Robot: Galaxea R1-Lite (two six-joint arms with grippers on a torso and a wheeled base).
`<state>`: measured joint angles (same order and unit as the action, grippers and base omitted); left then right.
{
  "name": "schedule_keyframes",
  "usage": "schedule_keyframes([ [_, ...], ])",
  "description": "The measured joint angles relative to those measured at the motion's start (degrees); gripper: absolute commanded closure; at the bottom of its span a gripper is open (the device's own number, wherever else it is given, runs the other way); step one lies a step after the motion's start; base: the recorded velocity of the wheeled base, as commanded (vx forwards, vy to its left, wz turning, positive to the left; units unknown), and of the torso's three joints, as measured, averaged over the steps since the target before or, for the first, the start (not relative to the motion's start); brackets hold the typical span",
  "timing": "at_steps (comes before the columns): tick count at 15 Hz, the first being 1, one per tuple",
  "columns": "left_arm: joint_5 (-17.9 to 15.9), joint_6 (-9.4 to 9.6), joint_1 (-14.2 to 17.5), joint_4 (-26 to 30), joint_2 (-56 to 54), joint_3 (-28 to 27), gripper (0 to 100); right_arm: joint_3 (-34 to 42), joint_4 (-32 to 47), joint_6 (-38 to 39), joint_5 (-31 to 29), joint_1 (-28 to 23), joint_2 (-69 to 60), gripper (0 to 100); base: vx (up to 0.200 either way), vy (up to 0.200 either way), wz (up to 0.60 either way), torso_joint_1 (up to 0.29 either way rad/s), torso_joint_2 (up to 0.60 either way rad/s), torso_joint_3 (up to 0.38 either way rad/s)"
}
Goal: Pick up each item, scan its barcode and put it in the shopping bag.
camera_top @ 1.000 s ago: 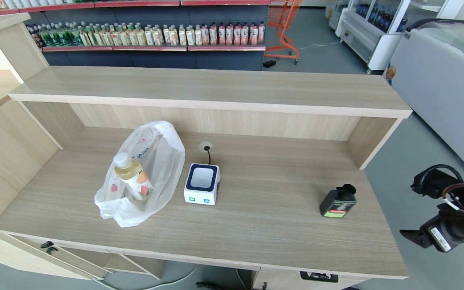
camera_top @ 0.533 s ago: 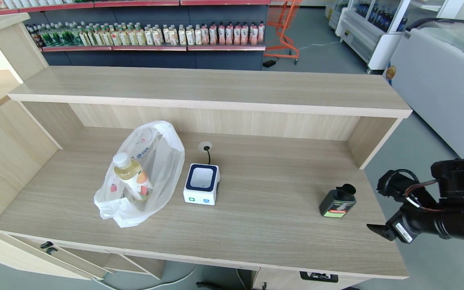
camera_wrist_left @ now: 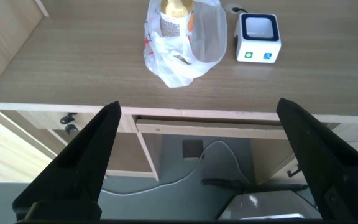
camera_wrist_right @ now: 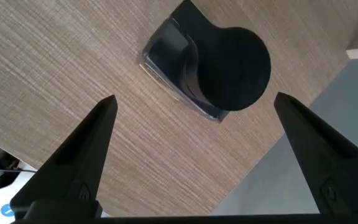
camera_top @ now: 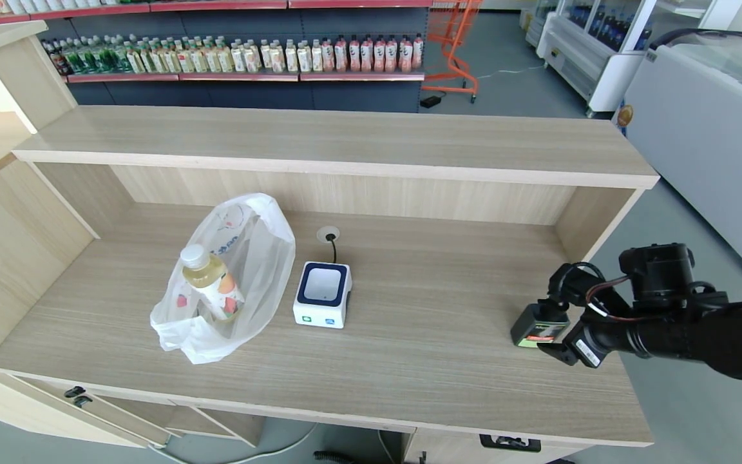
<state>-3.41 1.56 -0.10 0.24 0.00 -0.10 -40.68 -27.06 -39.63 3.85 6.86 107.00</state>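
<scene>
The dark bottle [camera_top: 531, 327] with its black cap stood on the tabletop [camera_top: 409, 367], well to the right of the scanner [camera_top: 323, 294]. The right claw [camera_wrist_right: 194, 106] hung close over it with its fingers spread wide, gripping nothing. Just to the left of the scanner sat the shopping bag [camera_top: 258, 248], with a drink bottle [camera_top: 211, 283] upright inside. The left claw [camera_wrist_left: 199, 109], also spread, hovered off the tabletop's near edge, on the bag's side of the scanner.

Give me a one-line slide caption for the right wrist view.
Open right gripper lined up on the black-capped bottle standing near the edge of the wooden counter.
</scene>
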Motion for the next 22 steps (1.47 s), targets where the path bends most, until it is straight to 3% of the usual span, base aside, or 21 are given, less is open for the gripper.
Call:
schedule_keyframes([
  [5,0.0,0.02,0.0,0.0,0.0,0.0,0,-2.8,0.0,0.0,-0.1,1.5,3.4,0,0.0,0.0,0.0,0.0,0.0,0.0],
  [6,0.0,0.0,0.0,0.0,0.0,0.0,0,-3.0,0.0,0.0,0.0,1.5,3.8,100,0.0,0.0,0.0,0.0,0.0,0.0],
  [13,0.0,0.02,0.0,0.0,0.0,0.0,0,-5.0,-1.7,0.2,0.0,1.6,6.8,100,0.0,0.0,0.0,0.0,0.0,0.0],
  [19,0.0,0.0,0.0,0.0,0.0,0.0,0,0.1,-6.6,1.4,0.2,0.8,1.6,100,0.0,0.0,0.0,0.0,0.0,0.0],
  [21,0.0,0.02,0.0,0.0,0.0,0.0,0,5.0,-12.1,0.8,0.2,-1.0,-2.9,100,0.0,0.0,0.0,0.0,0.0,0.0],
  [22,0.0,0.0,0.0,0.0,0.0,0.0,0,8.2,-19.7,-1.1,0.2,-2.1,-4.9,100,0.0,0.0,0.0,0.0,0.0,0.0],
])
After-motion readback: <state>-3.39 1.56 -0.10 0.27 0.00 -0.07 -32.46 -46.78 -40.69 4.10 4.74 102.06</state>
